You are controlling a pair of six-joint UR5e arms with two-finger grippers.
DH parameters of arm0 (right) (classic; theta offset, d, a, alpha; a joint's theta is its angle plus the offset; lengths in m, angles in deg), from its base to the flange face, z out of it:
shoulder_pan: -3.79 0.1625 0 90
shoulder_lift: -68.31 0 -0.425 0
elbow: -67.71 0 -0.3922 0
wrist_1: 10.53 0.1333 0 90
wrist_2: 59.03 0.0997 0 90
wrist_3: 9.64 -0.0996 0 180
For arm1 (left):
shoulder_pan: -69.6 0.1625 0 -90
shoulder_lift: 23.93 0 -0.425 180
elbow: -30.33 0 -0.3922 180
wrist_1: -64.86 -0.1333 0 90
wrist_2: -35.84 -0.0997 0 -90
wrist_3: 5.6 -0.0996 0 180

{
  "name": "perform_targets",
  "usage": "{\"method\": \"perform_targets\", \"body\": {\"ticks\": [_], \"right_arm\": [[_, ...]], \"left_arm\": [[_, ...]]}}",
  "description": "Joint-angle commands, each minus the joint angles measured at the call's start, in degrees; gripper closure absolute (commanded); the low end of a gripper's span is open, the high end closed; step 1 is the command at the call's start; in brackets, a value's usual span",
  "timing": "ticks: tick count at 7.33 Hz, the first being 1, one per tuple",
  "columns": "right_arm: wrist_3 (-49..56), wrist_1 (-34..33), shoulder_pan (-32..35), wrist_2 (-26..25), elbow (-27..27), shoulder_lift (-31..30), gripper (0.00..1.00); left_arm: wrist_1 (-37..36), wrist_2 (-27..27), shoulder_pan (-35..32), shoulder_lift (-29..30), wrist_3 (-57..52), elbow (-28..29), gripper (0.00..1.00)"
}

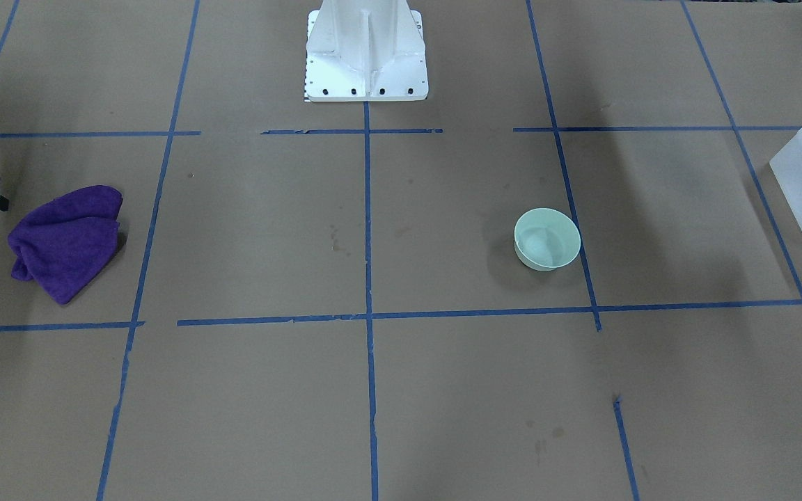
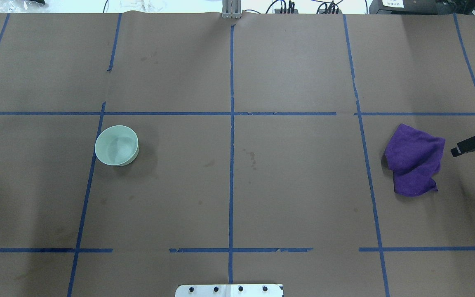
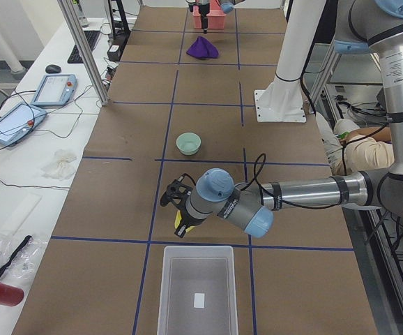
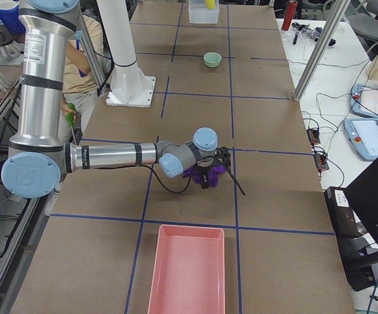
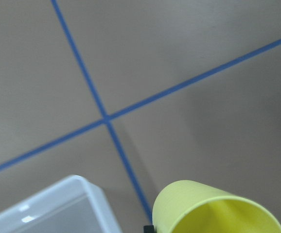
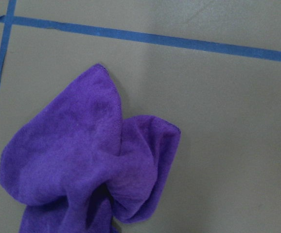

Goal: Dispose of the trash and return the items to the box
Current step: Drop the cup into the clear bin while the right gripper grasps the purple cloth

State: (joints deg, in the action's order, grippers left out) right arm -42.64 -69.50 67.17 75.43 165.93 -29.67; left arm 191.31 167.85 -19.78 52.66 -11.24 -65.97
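My left claw (image 3: 178,213) is clenched on the yellow cup (image 5: 213,209). The cup hides nearly all of my fingers from the wrist camera, so I judge the grip from the cup hanging clear of the table (image 5: 189,58) with me. The box (image 3: 198,293) sits just beside and below this claw, with one corner at the edge of my wrist view. The cup looks to be short of that wall, over bare table rather than over the box's inside, and that is where I see the trouble. If I let go here, the cup would land outside, or strike the rim and skip off. It is light and tapered, so it would likely roll away in a curve. If I sink lower before I am past the wall, the cup's lip or my fingers could catch the rim and shove or tip the box, which looks light itself. The cup also rides tilted, so a loose pinch on its slick side could let it swivel or slip early. The mint-green bowl (image 2: 116,145) stands upright well away from this claw, towards the table's middle, not yet returned. My right claw (image 2: 472,145) hangs just beside the purple cloth (image 6: 87,165), far off at the other end. That claw is open.
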Motion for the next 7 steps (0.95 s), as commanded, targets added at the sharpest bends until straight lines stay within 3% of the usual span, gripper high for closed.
{"method": "perform_targets", "body": {"ticks": [1, 2, 3, 4, 5, 6, 7], "right_arm": [[-18.0, 6.1, -4.0, -1.1, -0.7, 0.9, 0.0], [-20.0, 6.1, -4.1, -1.6, -0.7, 1.3, 0.0], [-20.5, 6.1, -6.0, -5.1, -0.9, 2.0, 0.0], [-22.3, 6.1, -7.3, -8.0, -0.8, 2.3, 0.13], [-23.3, 6.1, -7.2, -7.9, -0.4, 2.2, 0.87], [-23.3, 6.1, -7.2, -8.1, -0.3, 2.1, 1.0], [-23.3, 6.1, -7.0, -8.1, 0.4, 2.0, 1.0]], "left_arm": [[-3.0, -1.9, -2.6, 2.5, -4.1, 0.9, 1.0], [-3.0, -1.9, -2.6, 2.5, -4.2, 0.9, 1.0], [-2.9, -2.4, -2.6, 2.5, -4.3, 1.5, 1.0], [-2.7, -3.8, -2.6, 2.3, -4.3, 3.4, 1.0], [-2.7, -4.4, -2.6, 2.2, -5.4, 5.5, 1.0], [-3.0, -4.4, -2.6, 1.6, -7.8, 5.7, 1.0], [-3.0, -4.6, -2.6, 0.6, -7.8, 7.8, 1.0]]}}
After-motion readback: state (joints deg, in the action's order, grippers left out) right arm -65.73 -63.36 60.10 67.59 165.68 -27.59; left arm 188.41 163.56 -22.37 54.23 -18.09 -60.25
